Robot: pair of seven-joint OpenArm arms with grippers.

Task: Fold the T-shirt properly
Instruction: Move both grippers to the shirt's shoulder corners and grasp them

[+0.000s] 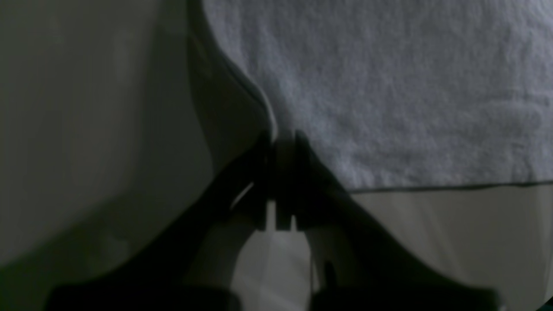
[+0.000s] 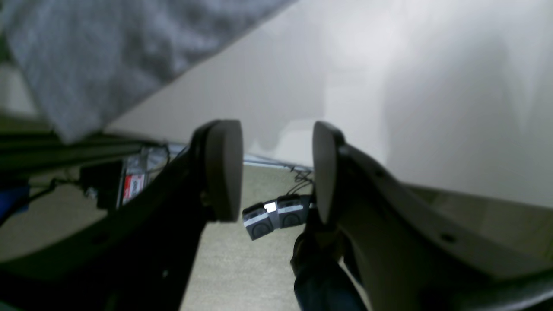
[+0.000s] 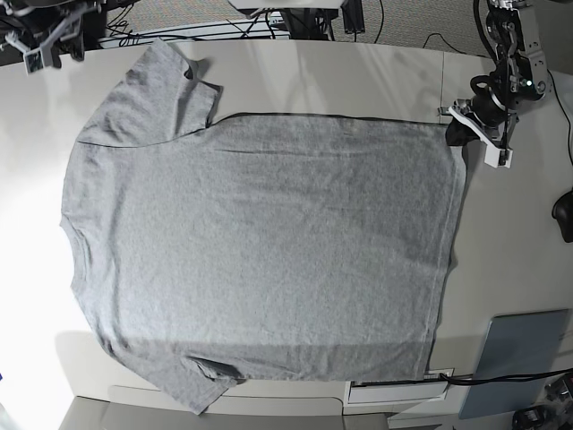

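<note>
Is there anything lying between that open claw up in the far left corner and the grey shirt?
Nothing: in the base view only bare table separates the right end effector from the T-shirt sleeve.

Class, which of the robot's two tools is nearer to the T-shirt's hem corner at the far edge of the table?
Left. The left tool is shut on that corner of the T-shirt. The right tool hangs open beyond the sleeve end, clear of the cloth.
</note>
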